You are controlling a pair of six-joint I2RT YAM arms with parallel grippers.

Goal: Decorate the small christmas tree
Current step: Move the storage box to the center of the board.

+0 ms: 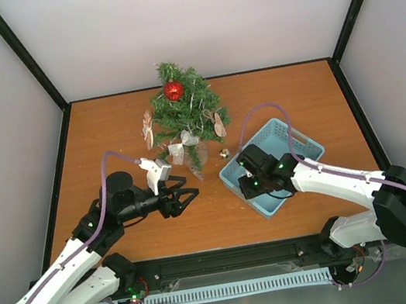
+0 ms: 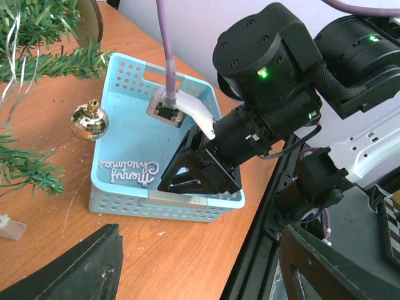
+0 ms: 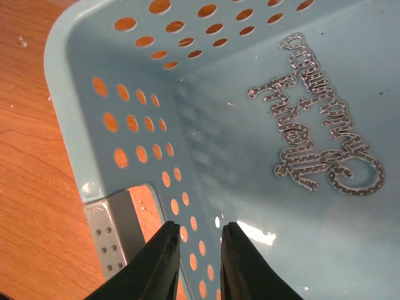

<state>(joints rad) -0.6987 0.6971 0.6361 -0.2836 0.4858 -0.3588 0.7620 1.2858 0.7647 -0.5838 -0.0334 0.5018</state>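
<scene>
Blue basket with right claw part open at its wall; left claw wide open near tree; gold ball beside basket.

Silver script ornament, "Merry Christmas", on the floor of the blue basket

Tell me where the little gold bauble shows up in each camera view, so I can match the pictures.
Top external: the gold bauble lies on the table between the small christmas tree and the blue basket.
Left wrist: left of centre, just outside the basket's wall.
Right wrist: not in it.
Shared landmark: the blue basket, seen in all three views.
</scene>
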